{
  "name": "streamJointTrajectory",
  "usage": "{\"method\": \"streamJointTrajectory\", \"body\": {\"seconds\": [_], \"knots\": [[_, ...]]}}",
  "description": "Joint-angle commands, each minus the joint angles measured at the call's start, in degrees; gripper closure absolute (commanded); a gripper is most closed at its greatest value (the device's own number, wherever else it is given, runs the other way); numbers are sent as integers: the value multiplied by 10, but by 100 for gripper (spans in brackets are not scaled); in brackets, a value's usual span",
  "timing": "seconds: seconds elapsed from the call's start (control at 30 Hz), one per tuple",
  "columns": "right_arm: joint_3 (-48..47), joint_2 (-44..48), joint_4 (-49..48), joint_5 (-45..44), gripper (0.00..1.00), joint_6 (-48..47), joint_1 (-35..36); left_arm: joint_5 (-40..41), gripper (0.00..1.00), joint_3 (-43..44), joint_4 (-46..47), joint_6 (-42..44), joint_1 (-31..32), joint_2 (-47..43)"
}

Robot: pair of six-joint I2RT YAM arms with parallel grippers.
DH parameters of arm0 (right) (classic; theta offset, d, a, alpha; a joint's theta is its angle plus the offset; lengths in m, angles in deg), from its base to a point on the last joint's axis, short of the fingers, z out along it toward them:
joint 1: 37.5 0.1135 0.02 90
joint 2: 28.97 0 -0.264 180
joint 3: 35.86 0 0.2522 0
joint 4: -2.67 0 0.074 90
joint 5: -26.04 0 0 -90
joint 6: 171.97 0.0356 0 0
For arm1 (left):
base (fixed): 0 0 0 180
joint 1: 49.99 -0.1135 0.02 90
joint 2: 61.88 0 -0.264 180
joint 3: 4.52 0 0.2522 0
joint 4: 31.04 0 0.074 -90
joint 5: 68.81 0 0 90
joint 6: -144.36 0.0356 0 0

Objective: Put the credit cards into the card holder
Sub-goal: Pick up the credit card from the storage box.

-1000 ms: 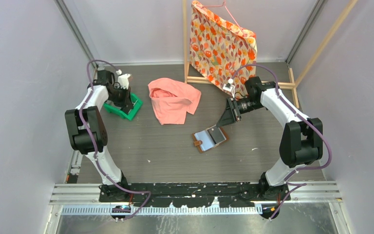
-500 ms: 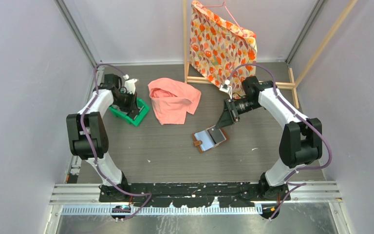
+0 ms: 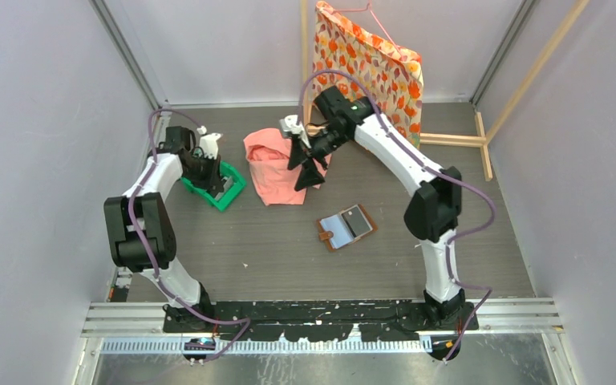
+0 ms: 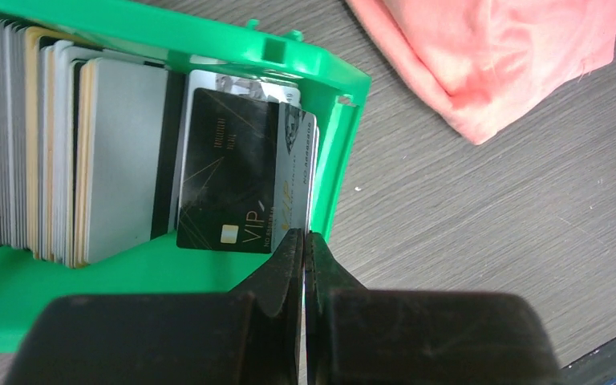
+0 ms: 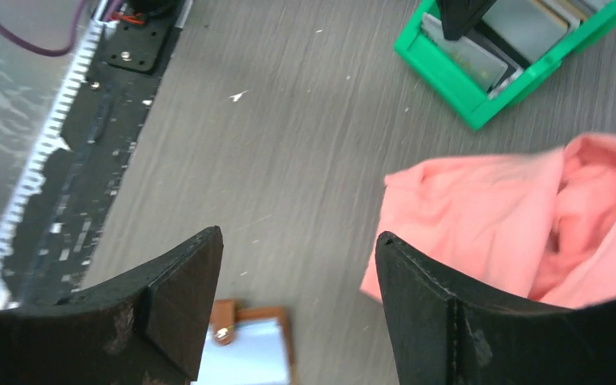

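The card holder (image 3: 346,228), a brown wallet, lies open on the table with pale pockets up and a dark card (image 3: 358,220) on its right half. Its snap end (image 5: 245,345) shows low in the right wrist view. Many credit cards (image 4: 48,144) stand on edge in the green tray (image 4: 208,40), a black VIP card (image 4: 224,176) in front. My left gripper (image 4: 303,234) reaches into the tray (image 3: 228,192), shut, with the lower edge of a pale card (image 4: 298,160) between its tips. Above the pink cloth (image 3: 277,172) my right gripper (image 3: 308,164) hangs open and empty (image 5: 298,235).
The pink cloth (image 5: 481,216) lies crumpled between tray and wallet. A floral cloth (image 3: 365,68) hangs on a wooden rack at the back. The green tray (image 5: 481,104) sits near the left wall. The arm bases line the near edge.
My right arm has swung left and back, from beside the wallet to above the pink cloth, its jaws now wider. The left gripper and green tray shifted slightly right.
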Motion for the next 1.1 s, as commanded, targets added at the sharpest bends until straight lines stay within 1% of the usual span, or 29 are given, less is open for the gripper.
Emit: {"method": "streamJointTrajectory", "body": {"seconds": [0.0,0.1,0.2,0.3,0.37,0.53,0.63,0.77,0.9,0.97,1.07], "knots": [[-98,-77,-10,-8,25,-90,34,-9,100,-6,10,6,-19,-22],[-127,-109,-38,4,25,-54,42,-6,100,8,8,0,-27,-8],[-132,-121,-57,12,25,-29,42,1,99,23,6,-2,-27,9],[-133,-131,-64,10,25,-21,42,-9,95,33,1,-6,-27,21],[-135,-135,-65,9,25,-17,42,-14,90,35,-1,-9,-27,25],[-130,-135,-68,13,25,-5,42,-12,66,39,4,-25,-27,21],[-120,-130,-72,15,25,2,41,-8,60,43,8,-28,-27,14],[-111,-125,-74,17,25,10,41,-11,60,49,2,-29,-27,13],[-106,-122,-77,19,25,16,41,-54,67,58,-14,-33,-26,27],[-104,-120,-80,21,25,22,41,-71,67,65,-22,-34,-26,36],[-100,-118,-81,24,25,26,41,-78,65,72,-31,-35,-26,52]]}}
